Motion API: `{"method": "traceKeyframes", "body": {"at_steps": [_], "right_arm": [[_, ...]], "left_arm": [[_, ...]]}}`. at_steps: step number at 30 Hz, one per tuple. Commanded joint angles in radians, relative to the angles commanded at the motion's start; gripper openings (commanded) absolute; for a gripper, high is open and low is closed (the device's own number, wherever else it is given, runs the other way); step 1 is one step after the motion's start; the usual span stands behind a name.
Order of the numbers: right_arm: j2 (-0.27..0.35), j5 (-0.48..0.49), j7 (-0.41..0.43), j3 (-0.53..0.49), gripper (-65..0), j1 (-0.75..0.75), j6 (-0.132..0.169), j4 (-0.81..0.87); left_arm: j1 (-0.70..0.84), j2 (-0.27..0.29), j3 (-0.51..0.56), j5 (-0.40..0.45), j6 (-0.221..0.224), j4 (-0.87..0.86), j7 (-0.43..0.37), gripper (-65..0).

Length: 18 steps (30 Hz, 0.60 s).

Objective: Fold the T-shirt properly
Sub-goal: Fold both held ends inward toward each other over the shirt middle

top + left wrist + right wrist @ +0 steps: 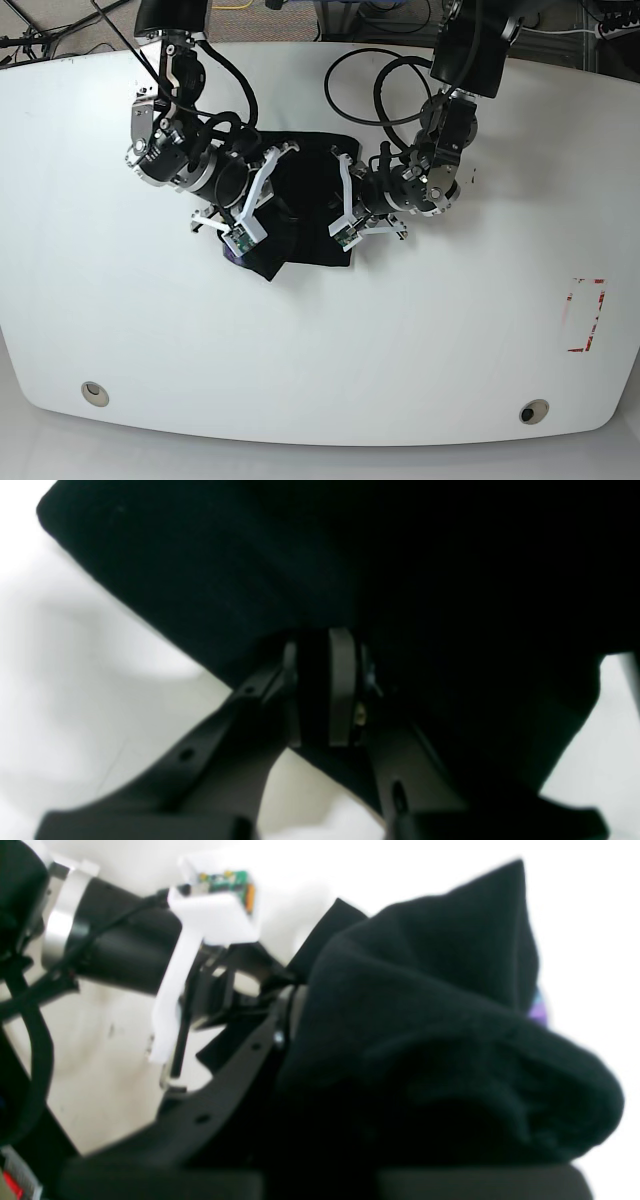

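Both jaws pinching bunched T-shirt (300, 215), white table (450, 340) around

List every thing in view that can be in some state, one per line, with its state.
T-shirt: bunched in a dark heap on the white table, gripped from both sides, not yet a neat fold.
Left gripper: fingers shut on T-shirt fabric.
Right gripper: buried in the cloth, which drapes over it; open or shut cannot be told.
Red marked rectangle: on the table near its edge, nothing on it.
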Motion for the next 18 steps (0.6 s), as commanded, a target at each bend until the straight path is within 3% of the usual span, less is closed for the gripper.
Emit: {"method": "traceKeyframes", "body": {"at_steps": [3,12,18], "right_arm": [[-0.015,-0.048,0.0,-0.006,-58.0,0.011,0.0,-0.017],[-0.049,-0.186,0.064,-0.02,-27.3,0.009,0.0,-0.034],[-0.057,-0.186,0.064,-0.04,-20.9,0.008,0.0,-0.029]], "left_arm": [[0.0,0.0,0.0,0.0,0.0,0.003,0.0,-58.7],[0.0,-0.002,0.0,-0.003,0.0,0.005,0.0,-58.7],[0.0,-0.002,-0.002,-0.005,0.0,0.006,0.0,-58.6]]}}
